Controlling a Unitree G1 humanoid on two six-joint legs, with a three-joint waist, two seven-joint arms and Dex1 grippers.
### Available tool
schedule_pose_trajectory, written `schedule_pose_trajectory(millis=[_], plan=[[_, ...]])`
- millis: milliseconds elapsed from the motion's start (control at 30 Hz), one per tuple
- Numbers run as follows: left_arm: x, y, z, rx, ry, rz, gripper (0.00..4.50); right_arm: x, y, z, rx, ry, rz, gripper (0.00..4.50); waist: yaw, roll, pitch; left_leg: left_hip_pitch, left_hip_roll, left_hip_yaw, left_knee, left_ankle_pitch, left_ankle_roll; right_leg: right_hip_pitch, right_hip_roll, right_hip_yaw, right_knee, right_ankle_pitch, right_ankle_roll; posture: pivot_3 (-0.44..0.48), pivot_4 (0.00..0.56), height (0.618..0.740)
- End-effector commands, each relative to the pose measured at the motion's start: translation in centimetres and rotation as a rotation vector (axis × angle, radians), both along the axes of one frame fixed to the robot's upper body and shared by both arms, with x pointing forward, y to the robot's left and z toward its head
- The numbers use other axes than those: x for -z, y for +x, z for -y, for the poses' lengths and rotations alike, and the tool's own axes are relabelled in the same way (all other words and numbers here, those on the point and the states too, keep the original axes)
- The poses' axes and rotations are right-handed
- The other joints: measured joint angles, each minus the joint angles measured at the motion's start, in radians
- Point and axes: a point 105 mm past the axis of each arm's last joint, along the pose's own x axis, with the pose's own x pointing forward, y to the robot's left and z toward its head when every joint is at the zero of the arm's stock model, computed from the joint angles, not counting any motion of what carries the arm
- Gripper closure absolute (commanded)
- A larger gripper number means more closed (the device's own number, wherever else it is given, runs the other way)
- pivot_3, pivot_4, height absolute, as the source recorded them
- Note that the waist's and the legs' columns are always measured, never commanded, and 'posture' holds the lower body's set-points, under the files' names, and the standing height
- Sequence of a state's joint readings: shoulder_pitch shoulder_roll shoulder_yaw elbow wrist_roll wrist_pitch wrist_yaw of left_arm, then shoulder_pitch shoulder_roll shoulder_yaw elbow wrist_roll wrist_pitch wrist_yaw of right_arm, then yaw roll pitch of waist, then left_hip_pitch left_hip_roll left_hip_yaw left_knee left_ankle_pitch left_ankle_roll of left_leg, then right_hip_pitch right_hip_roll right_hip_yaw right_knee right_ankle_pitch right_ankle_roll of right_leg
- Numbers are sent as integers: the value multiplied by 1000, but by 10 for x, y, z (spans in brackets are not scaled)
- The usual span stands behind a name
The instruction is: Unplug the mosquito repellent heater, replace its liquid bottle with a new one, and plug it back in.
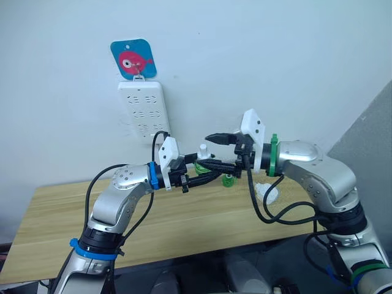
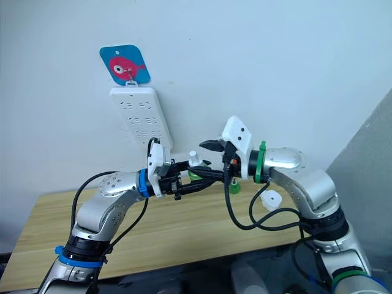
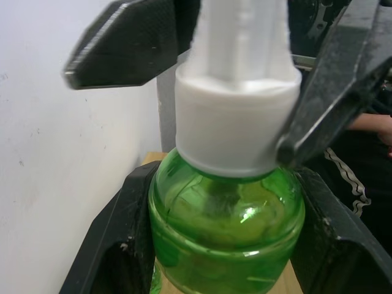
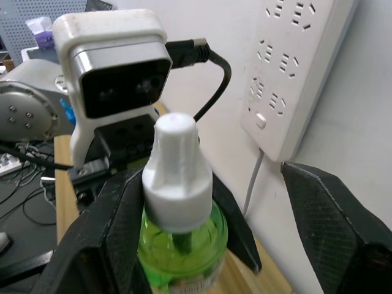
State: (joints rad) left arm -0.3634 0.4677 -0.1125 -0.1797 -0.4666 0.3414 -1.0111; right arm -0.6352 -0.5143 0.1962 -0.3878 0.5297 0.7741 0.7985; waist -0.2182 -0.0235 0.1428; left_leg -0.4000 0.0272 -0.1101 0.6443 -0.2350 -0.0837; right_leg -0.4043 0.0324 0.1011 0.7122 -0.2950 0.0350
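Two grippers meet at one green glass bottle with white plastic cap (image 4: 179,202), held in air above wooden table (image 1: 184,226). We see left gripper (image 1: 211,168) clamped on bottle body; right gripper (image 4: 202,202) spread around cap, not gripping. Risk: cap twist may slip bottle, spill liquid. One white power strip (image 1: 142,109) on wall; heater not identified.

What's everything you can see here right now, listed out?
power strip: one, white, on the wall
fish tag: one, blue and pink, above the strip
table: one, light wood, beneath the arms
bottle: one, green with white cap, held above the table
small item: one, green, on the table
rounded piece: one, white, on the table
left gripper: black, jaws shut on the bottle
right gripper: black, jaws open around its cap
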Motion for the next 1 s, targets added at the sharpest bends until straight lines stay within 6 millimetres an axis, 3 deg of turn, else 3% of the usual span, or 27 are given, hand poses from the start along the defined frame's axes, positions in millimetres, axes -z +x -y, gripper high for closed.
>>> schedule_pose_trajectory(millis=[33,200,367,767,867,1000], plan=[[-11,-3,-1,14,-11,55,2146,-9,0,23,22,-20,26,928,1,0,0,0,0,0,0,0,0,0,0,0,0,0,0,-210,78,740],[-10,-2,-1,13,-9,56,2146,-10,-10,31,-25,-45,-7,928,-1,0,0,0,0,0,0,0,0,0,0,0,0,-1,1,-213,75,740],[-10,-3,-1,18,-6,55,2146,-25,-19,14,-66,35,-10,928,-4,0,0,0,1,0,0,0,0,0,1,0,0,-1,1,-213,72,740],[-10,-4,1,29,0,60,2146,-25,-17,-14,-77,72,-11,928,-2,0,0,0,0,0,0,0,0,0,1,0,0,-1,1,-209,72,740],[-10,-4,0,29,2,61,2146,-25,-17,-17,-83,81,-15,1534,-2,0,0,0,1,0,0,0,0,0,1,0,0,-1,1,-209,72,740],[-10,-4,0,28,3,61,2146,-26,-19,-19,-99,87,-20,2960,-2,0,0,0,0,0,0,0,0,0,1,0,0,-1,1,-206,74,740]])
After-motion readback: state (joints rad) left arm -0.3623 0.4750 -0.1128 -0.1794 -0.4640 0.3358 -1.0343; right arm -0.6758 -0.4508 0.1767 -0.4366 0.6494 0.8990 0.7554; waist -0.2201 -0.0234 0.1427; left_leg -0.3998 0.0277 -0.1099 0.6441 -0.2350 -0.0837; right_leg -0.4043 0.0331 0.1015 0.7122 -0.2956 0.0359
